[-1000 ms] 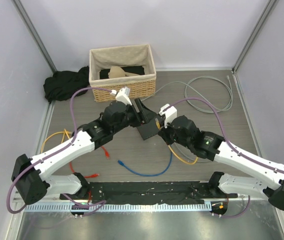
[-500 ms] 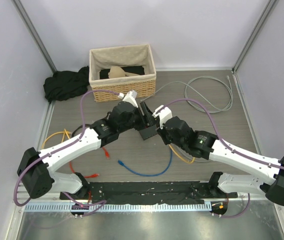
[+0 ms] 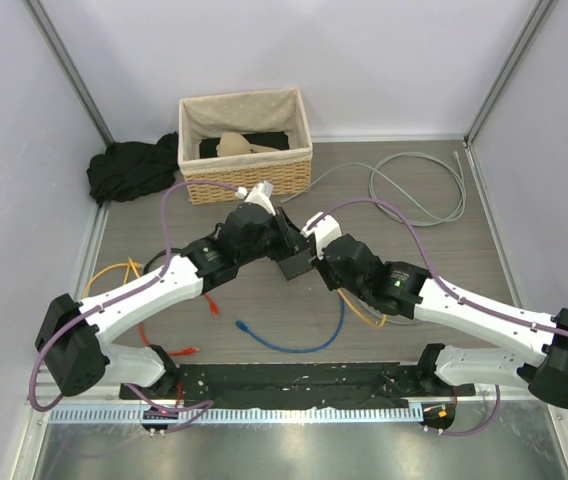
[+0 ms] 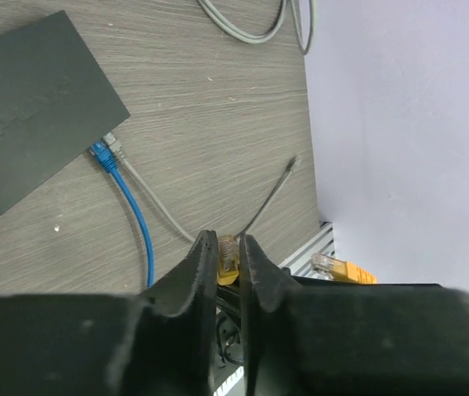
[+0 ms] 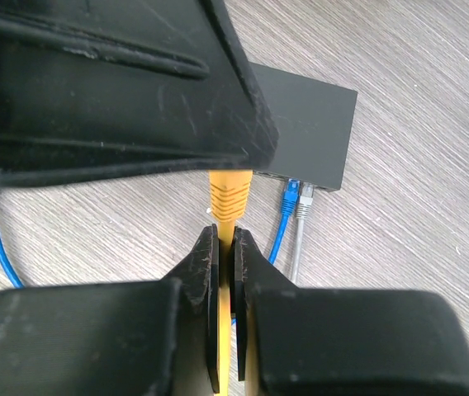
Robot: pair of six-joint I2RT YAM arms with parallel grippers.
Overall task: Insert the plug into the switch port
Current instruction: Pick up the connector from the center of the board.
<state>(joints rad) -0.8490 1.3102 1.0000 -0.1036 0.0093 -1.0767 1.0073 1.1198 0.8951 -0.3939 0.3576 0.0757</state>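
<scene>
Your switch [image 4: 28,115] lies flat on the wood-grain table [image 4: 218,107], near the middle and just in front of the woven basket [image 3: 247,175]. It is a thin rectangular slab with a matte dark-grey top, sharp corners and faint embossed lettering. Two sockets on its narrow edge are filled, one by a blue plug [image 4: 100,151] and one by a grey plug [image 4: 116,152]. Both have ribbed boots, and their thin round cables trail off across the table.

You have the yellow plug [image 5: 230,194] between both arms, held up in the air well above the table and not in a socket. Your right gripper [image 5: 225,235] is clamped tight on the tail of its ribbed rubber boot, where it tapers into the cable, with the flat black pads pressed to either side. Your left gripper [image 4: 229,241] has its smooth, scuffed black fingers [image 4: 206,268] drawn in narrow, one against each side of the plug's front end. In the right wrist view those fingers hide the tip, so you cannot see the clip.

A loose loop of grey cable [image 3: 419,190] lies at the far right, and a crumpled black cloth [image 3: 129,168] sits to the left of the basket.
</scene>
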